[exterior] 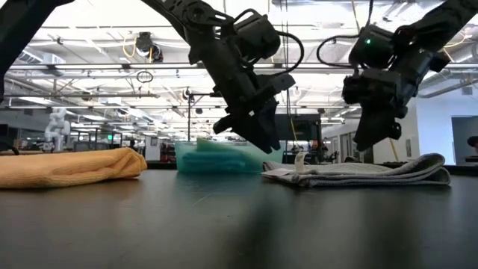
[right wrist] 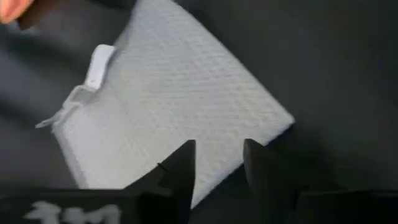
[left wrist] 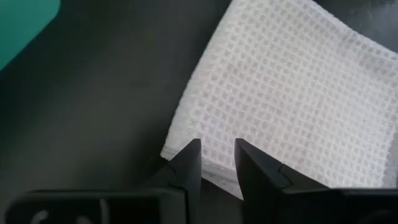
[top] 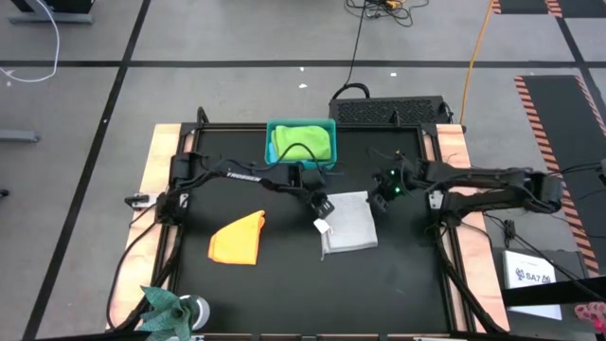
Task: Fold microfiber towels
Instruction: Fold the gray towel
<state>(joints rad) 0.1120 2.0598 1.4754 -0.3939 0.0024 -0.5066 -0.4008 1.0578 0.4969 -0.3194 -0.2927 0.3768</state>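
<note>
From my low camera the black counter (exterior: 224, 224) fills the near ground, and the teal bin (top: 301, 142) behind is only slightly hidden by the left arm, its contents hard to read there. From above I see a lime green towel (top: 303, 140) bunched inside it at 12 o'clock, a dark cable draped across. A green plant-like object (top: 170, 308) at 7 o'clock is cut off by the frame edge.

The orange-yellow towel (top: 238, 237) lies folded at 8 o'clock, well apart from both arms. The light grey towel (top: 348, 222) lies folded flat near the centre, its white tag (right wrist: 98, 65) sticking out partway along its left edge.

The left tool (top: 322, 206) hovers just above that towel's 9 o'clock edge, its fingers (left wrist: 186, 165) slightly apart and holding nothing. The right tool (top: 383, 189) hangs above the towel's 1 o'clock corner, fingers (right wrist: 180, 168) parted a little wider, empty too.
</note>
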